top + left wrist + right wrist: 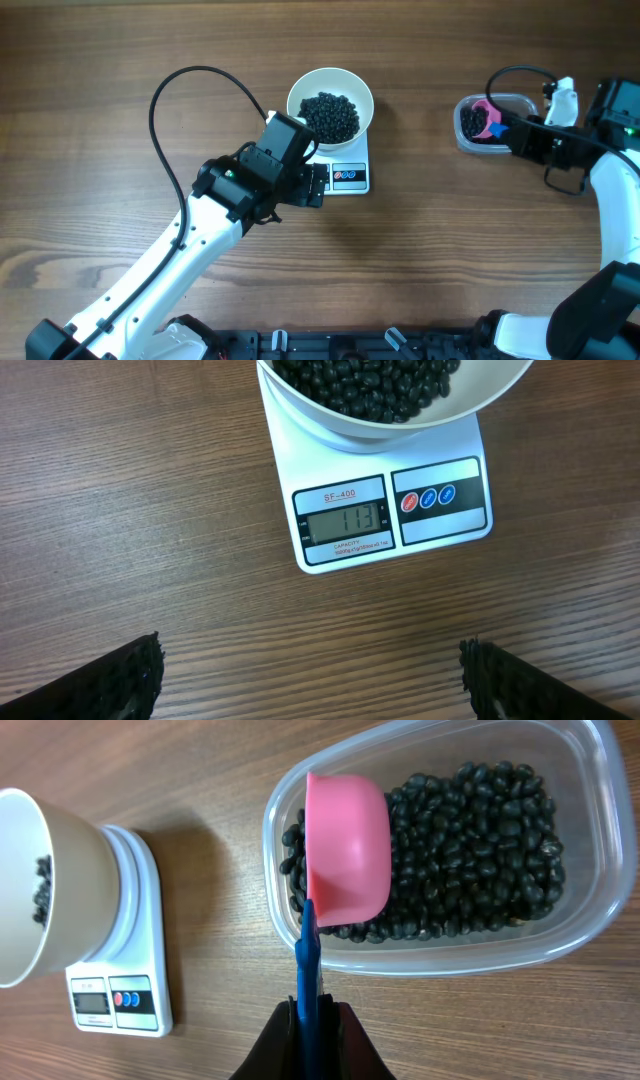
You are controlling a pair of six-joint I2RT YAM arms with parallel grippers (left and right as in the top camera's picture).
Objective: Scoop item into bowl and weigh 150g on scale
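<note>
Scale [390, 510] reads short; right gripper [310, 1038], clamped on scoop [347, 845], should lift a small load from the upper-right tub [450, 958]; left gripper [315, 680] wide.

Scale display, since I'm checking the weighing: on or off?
On. The grey LCD of the small white rectangular digital scale shows digits, apparently 113.

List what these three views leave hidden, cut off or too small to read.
Overhead: the display of the scale is covered by the left end effector.
Left wrist: the bowl is cut off by the top edge.
Right wrist: the pink scoop faces down, its contents hidden; the scale display is too small to read.
</note>
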